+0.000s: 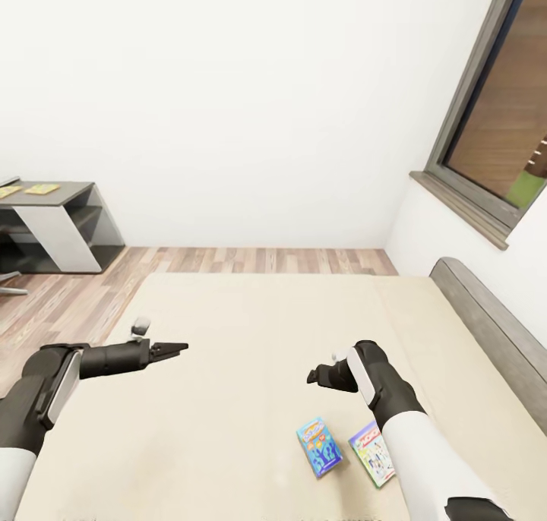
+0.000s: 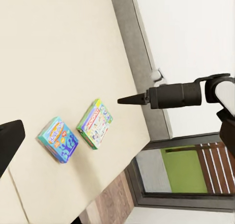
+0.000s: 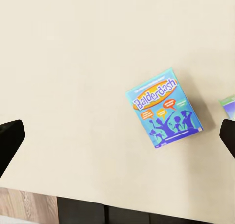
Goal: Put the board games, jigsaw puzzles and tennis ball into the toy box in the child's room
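While two board games [image 1: 346, 449] lie on the bed [image 1: 251, 339], both end effectors hover, seemingly empty.

Both arms extend forward with elbows bent, the left gripper [image 1: 173, 348] pointing inward with fingers spread wide open, the right gripper [image 1: 315, 374] pointing toward it, empty, its jaw state indeterminate.

- White game box [image 3: 228, 104] cut off by the right wrist view's edge, print unreadable.
- Table [image 1: 53, 202] cropped at the head view's edge; yellow things [image 1: 42, 189] on it too small to identify.
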